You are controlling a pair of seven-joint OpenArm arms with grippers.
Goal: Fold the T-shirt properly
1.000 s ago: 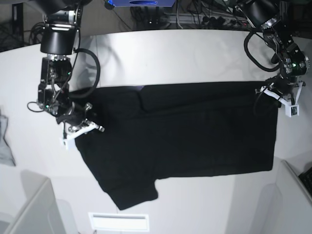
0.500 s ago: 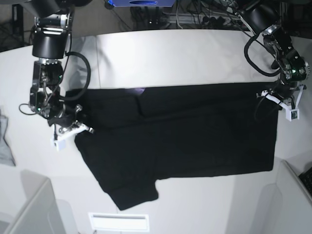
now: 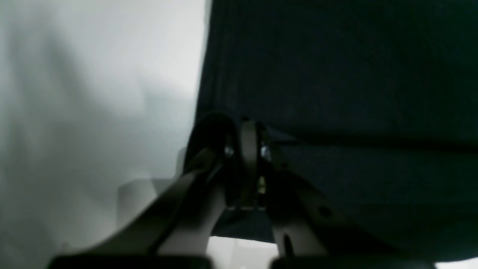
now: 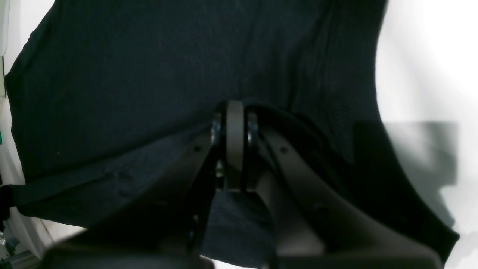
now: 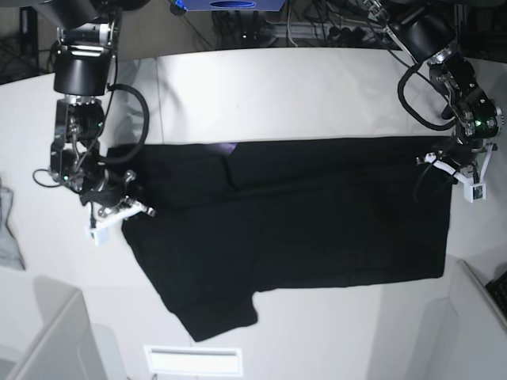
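Observation:
The black T-shirt (image 5: pixel 301 229) lies spread on the white table (image 5: pixel 277 87), plain side up, with its far part folded over toward me and one sleeve (image 5: pixel 214 313) pointing at the near edge. A small purple patch (image 5: pixel 229 146) peeks out at the fold. My right gripper (image 5: pixel 120 212), on the base view's left, is shut on the T-shirt's left end. The right wrist view shows its fingertips (image 4: pixel 233 125) pressed together over black cloth (image 4: pixel 149 74). My left gripper (image 5: pixel 453 166) is shut on the T-shirt's far right corner, its fingers (image 3: pixel 248 145) pinching the cloth's edge (image 3: pixel 336 74).
A small grey cloth (image 5: pixel 8 226) lies at the far left edge. A white bin wall (image 5: pixel 47 328) and a slotted white panel (image 5: pixel 192 360) sit at the near edge, and another white wall (image 5: pixel 475 293) stands near right. Cables (image 5: pixel 317 28) run behind the table.
My right gripper has drawn the T-shirt's left end outward to the left and my left gripper has shifted slightly toward the near edge, stretching the folded edge straighter. Both stay shut.

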